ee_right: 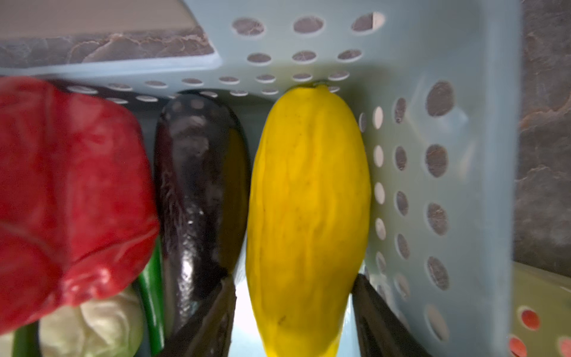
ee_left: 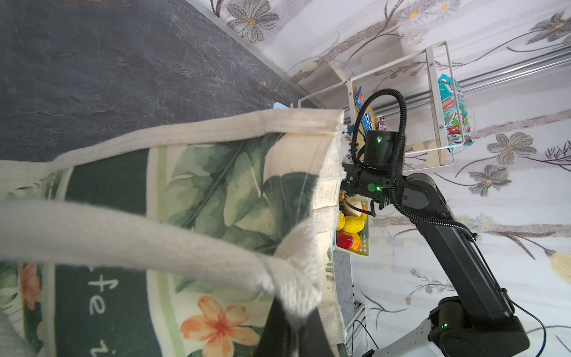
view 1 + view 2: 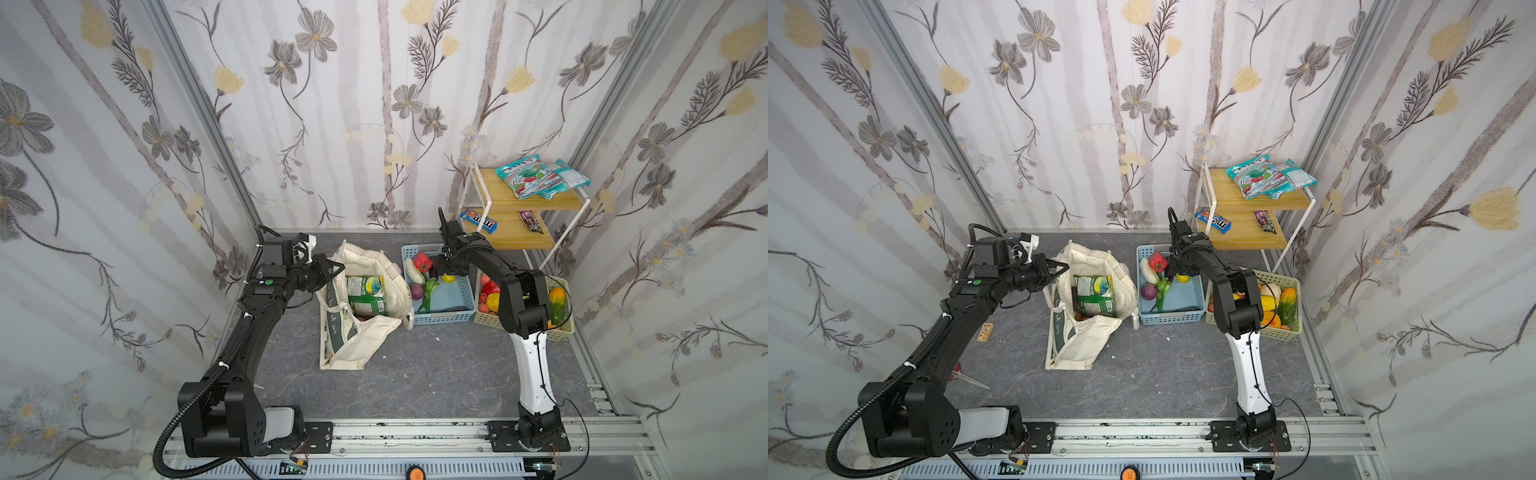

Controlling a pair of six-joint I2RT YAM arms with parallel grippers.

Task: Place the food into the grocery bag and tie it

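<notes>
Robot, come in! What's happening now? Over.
Left jaws shut on cream floral canvas tote. Right jaws open astride yellow toy vegetable in light blue perforated plastic basket. Dark purple toy eggplant close alongside.

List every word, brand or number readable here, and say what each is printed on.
"of art": dark green band of the grocery bag, in a top view.
"fe i": same band, left wrist view, cut off by the frame.
"m&m": blue packet on the lower shelf.
Too blurred to read: teal packets, purple packet, green snack packet.
</notes>
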